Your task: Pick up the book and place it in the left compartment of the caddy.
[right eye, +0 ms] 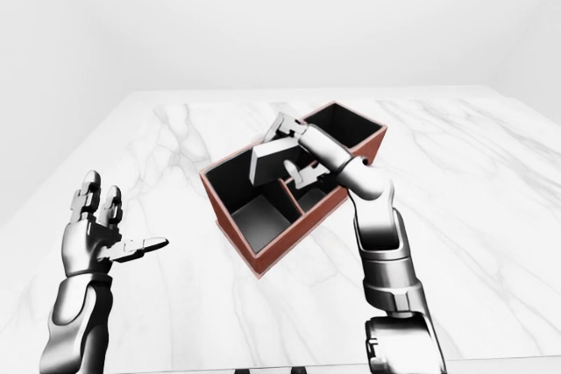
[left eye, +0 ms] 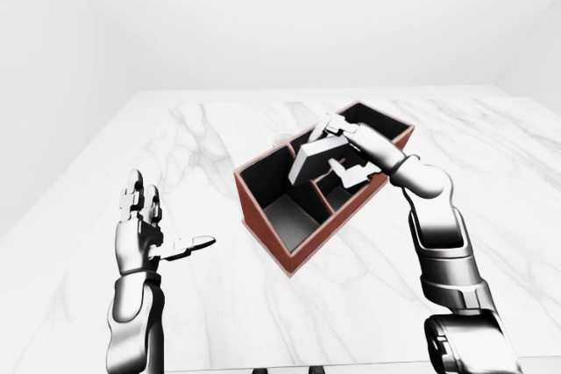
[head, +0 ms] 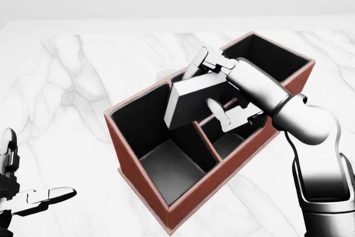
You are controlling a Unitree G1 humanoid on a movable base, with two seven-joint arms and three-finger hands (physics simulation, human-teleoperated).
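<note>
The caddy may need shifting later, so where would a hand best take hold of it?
Grip the caddy by its near end wall, coming from above at the head view's bottom: that thin upright rim stands free, while the right hand and book crowd the middle.

No readable text, label, brand, number or sign anywhere; plain grey faces on the book (head: 191, 100); bare red-brown walls on the caddy (head: 132, 162); only grey veining across the marble table (head: 66, 81); unmarked metal on the right hand (head: 219, 87) and left hand (left eye: 145, 232).
</note>
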